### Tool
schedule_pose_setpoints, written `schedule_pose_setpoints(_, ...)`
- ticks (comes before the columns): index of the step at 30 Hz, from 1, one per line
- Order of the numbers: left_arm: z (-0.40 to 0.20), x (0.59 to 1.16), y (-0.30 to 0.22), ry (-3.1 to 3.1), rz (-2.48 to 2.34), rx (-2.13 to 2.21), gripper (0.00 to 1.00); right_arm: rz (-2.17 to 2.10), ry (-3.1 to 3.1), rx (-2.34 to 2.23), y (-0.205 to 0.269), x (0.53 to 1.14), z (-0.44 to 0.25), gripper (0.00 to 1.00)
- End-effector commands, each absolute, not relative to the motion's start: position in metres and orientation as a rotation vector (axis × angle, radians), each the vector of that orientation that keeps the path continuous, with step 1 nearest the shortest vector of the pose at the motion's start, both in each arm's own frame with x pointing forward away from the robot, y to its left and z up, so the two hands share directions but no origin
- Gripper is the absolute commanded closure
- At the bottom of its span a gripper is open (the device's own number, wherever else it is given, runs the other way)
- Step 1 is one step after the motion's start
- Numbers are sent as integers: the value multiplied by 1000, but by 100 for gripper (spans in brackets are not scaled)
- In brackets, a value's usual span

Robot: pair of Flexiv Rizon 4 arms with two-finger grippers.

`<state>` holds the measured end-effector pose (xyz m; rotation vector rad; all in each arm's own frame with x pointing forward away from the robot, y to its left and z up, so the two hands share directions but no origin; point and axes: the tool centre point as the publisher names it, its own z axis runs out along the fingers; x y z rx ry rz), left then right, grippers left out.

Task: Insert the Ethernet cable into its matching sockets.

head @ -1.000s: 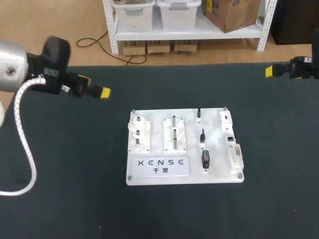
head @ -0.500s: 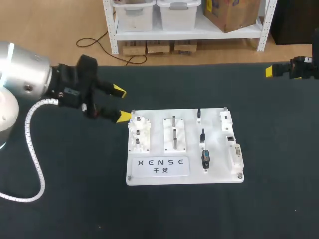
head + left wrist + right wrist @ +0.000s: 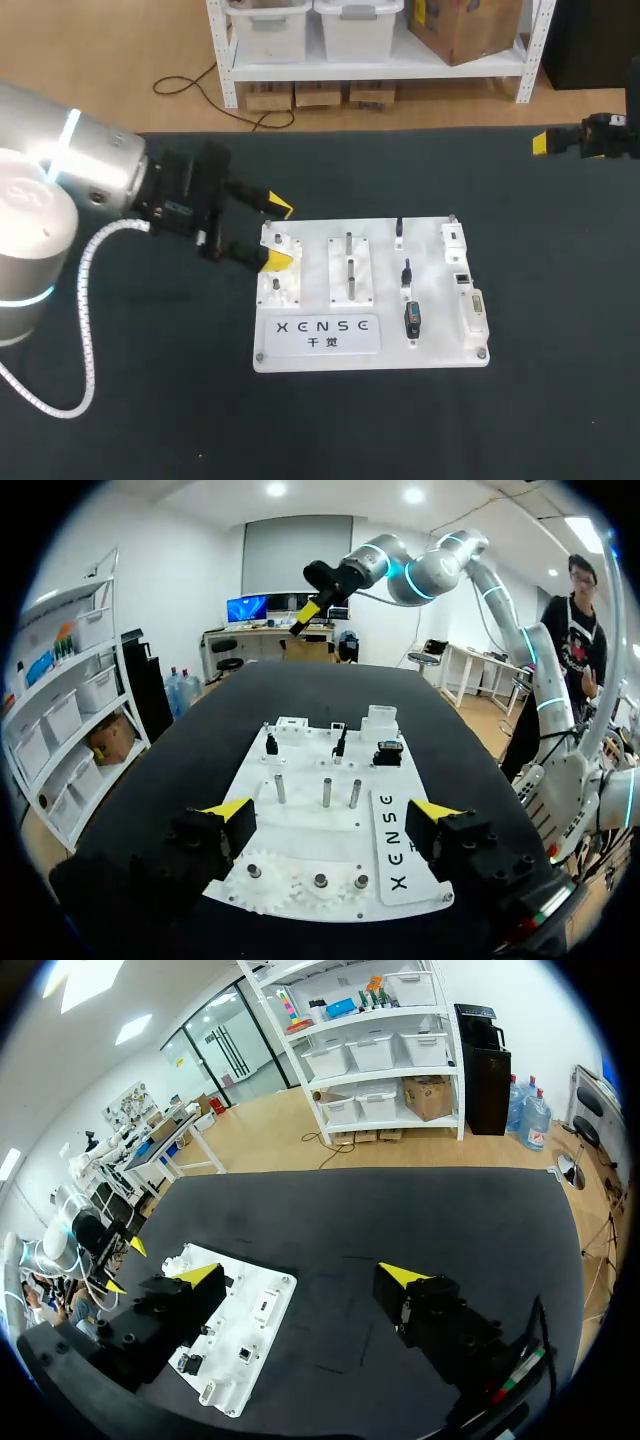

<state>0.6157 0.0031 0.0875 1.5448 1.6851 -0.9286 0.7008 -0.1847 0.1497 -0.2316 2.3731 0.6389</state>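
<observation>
- A flat white board (image 3: 370,355) lies in the middle of the frame on the black, soft-looking tabletop (image 3: 450,430). The board is a rectangle with a tiny screw at each corner.
- On the board's left part sits a white block with little round gears (image 3: 278,287) on it.
- Next to it, another white block holds thin shiny metal pins (image 3: 349,262) that stand straight up.
- Right of the middle stand small black plugs (image 3: 406,272), with a chunky black piece (image 3: 412,320) just below them. I cannot tell which of them is the one for the task.
- Small boxy sockets (image 3: 453,240) sit along the board's right edge.
- The left claw (image 3: 277,235) is spread wide and holds nothing. It hangs over the board's left edge, by the gears.
- The right claw (image 3: 545,142) is in the upper right of the frame, well apart from the board. Its yellow tips are wide apart, with nothing between them.
</observation>
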Motion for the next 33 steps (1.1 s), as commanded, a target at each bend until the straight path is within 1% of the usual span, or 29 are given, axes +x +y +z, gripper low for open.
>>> schedule_pose_setpoints(1, 83, 608, -8, 1724, -884, 1514, 0, 640, 2373, -233, -185, 701, 150, 0)
schedule_pose_setpoints(8, 79, 603, -19, 1776, -863, 1468, 0, 640, 2373, -233, -185, 701, 150, 0)
schedule_pose_setpoints(22, 79, 604, -19, 1792, -870, 1453, 0, 619, 2394, -258, -183, 702, 153, 0)
schedule_pose_setpoints(25, 79, 604, -19, 1792, -870, 1453, 0, 522, 2474, -311, -156, 701, 165, 0)
schedule_pose_setpoints(33, 79, 604, -19, 1792, -870, 1453, 0, 375, 2615, -246, -77, 675, 181, 0)
